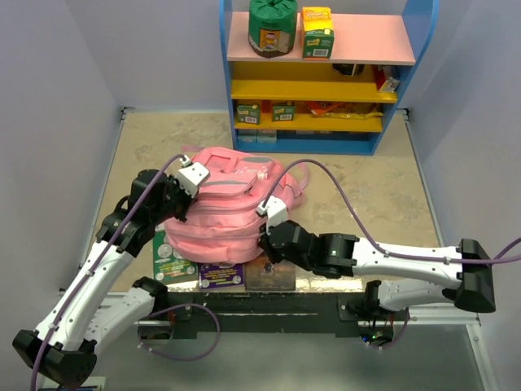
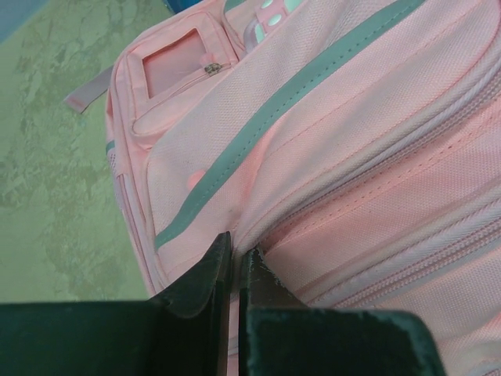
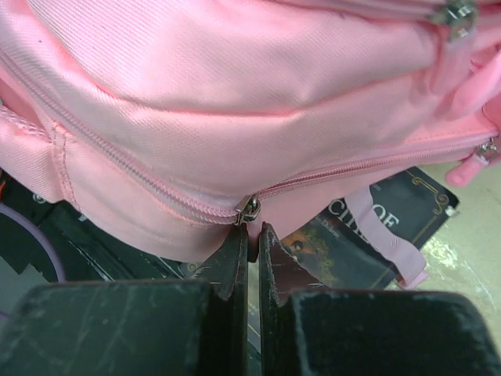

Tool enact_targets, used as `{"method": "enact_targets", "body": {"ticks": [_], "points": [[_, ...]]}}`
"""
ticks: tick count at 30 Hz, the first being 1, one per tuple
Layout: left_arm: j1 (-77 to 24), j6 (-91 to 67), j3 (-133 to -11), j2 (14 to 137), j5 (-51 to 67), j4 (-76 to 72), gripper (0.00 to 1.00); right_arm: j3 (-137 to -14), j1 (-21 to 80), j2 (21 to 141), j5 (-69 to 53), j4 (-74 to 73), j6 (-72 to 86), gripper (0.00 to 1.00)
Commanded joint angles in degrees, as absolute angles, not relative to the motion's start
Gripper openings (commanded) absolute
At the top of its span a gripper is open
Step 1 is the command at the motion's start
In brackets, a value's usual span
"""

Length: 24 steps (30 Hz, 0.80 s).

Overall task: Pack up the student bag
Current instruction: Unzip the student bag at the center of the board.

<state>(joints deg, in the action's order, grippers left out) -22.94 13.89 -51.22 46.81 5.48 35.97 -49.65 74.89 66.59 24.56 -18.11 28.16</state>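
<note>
Found student bag lying flat on worktop, in front of shelf, partly over books. Noted left jaws pinched onto a fabric fold at its side seam, right jaws clenched on zipper pull at edge farthest from shelf. Judged soft, floppy, fairly light; likely to sag and slide. Recommend holding seams, straps or zip tabs, not flat panels.

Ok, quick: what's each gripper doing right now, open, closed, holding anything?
Left gripper: closed, pinching a fold of the soft pink fabric backpack.
Right gripper: closed, apparently on the backpack's small metal zipper pull.
</note>
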Motion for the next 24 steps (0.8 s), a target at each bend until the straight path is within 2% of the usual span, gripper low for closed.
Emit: {"method": "enact_targets", "body": {"ticks": [1, 5, 8, 12, 15, 19, 24], "points": [[-22.1, 10.7, -54.8, 46.1, 2.1, 26.4, 0.0, -58.0, 77.0, 72.3, 21.3, -18.3, 30.1, 0.0], [-23.5, 19.1, -60.4, 46.4, 6.7, 25.8, 0.0, -59.6, 73.1, 75.9, 23.7, -27.0, 33.3, 0.0], [-23.4, 20.3, -63.9, 47.0, 5.5, 29.3, 0.0, -57.7, 68.0, 73.6, 21.7, -23.6, 31.4, 0.0], [-23.4, 21.1, -64.9, 43.5, 5.9, 33.0, 0.0, -59.3, 62.5, 76.3, 17.6, -19.5, 25.1, 0.0], [-23.4, 24.3, -63.6, 39.3, 4.0, 32.1, 0.0, -62.0, 59.6, 81.5, 14.8, -19.2, 19.3, 0.0], [-23.4, 25.4, -60.8, 38.5, 7.4, 34.3, 0.0, -64.2, 58.1, 86.7, 14.5, -19.9, 15.6, 0.0], [-23.5, 23.7, -53.5, 39.0, 2.8, 30.2, 0.0, -61.1, 59.1, 81.8, 11.8, -20.6, 16.4, 0.0]]}}
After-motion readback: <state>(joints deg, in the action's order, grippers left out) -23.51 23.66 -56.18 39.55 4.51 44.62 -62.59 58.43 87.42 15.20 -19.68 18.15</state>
